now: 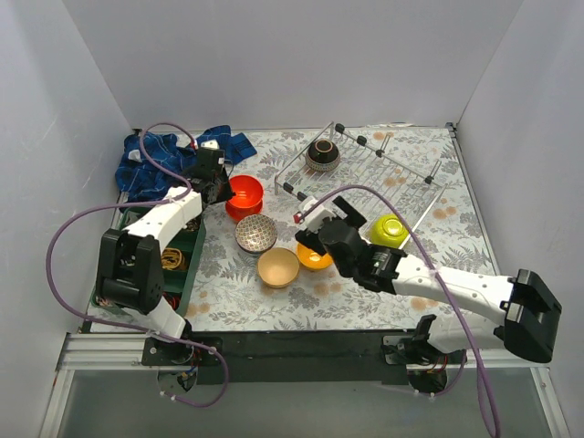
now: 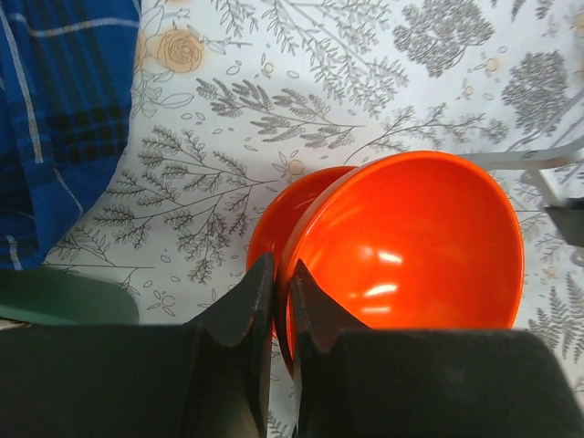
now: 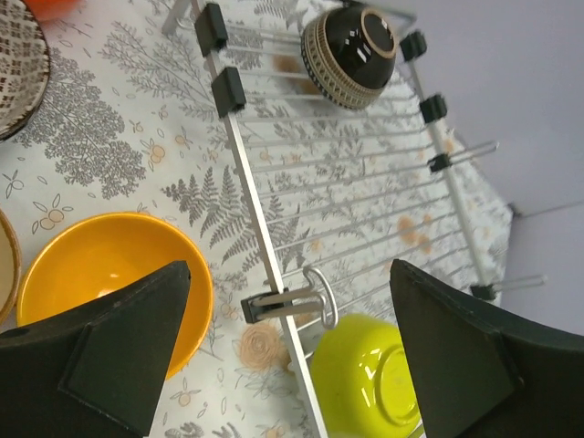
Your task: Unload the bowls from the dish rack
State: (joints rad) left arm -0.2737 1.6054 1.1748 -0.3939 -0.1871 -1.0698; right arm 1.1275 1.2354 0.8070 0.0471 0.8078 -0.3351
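My left gripper (image 2: 281, 278) is shut on the rim of a red-orange bowl (image 2: 411, 242), which tilts over a second red-orange bowl (image 2: 283, 214); both show in the top view (image 1: 245, 196). My right gripper (image 3: 292, 306) hangs open and empty above the dish rack's (image 3: 274, 228) near rail, between the yellow-orange bowl (image 3: 109, 274) on the table and the lime green bowl (image 3: 365, 383) in the rack. A dark brown bowl (image 3: 351, 46) sits upside down at the rack's (image 1: 365, 169) far end. The patterned bowl (image 1: 255, 234) and beige bowl (image 1: 278, 267) sit on the table.
A blue plaid cloth (image 1: 173, 160) lies at the back left, also seen from the left wrist (image 2: 64, 119). A green compartment tray (image 1: 164, 246) stands along the left edge. White walls close in the table on three sides.
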